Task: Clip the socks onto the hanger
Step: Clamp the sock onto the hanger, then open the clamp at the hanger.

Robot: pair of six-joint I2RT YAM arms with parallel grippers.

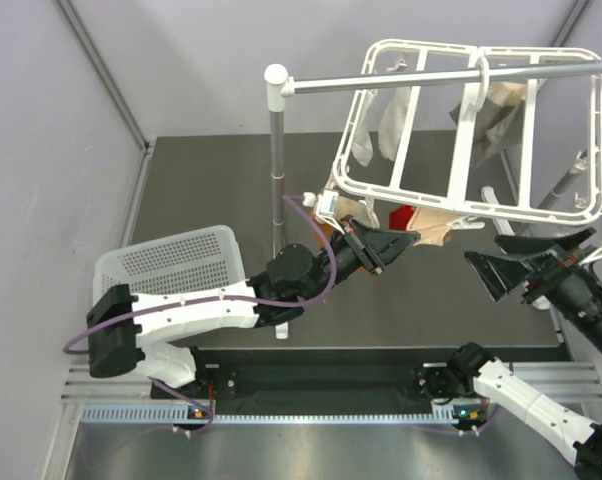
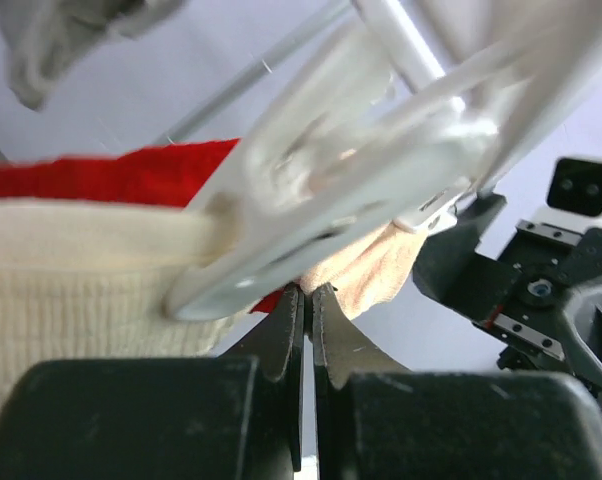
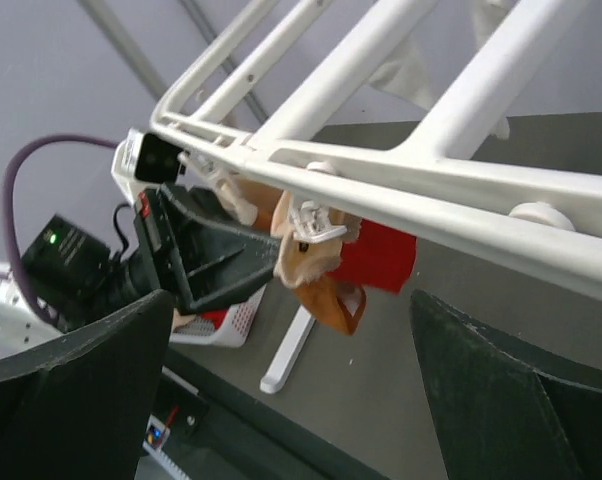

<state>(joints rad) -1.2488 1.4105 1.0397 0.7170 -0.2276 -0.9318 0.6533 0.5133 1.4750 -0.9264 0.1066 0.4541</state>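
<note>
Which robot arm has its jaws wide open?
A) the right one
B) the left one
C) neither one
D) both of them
A: the right gripper has its jaws spread far apart with nothing between them, while the left gripper has its jaws pressed together right under the red sock.
</note>
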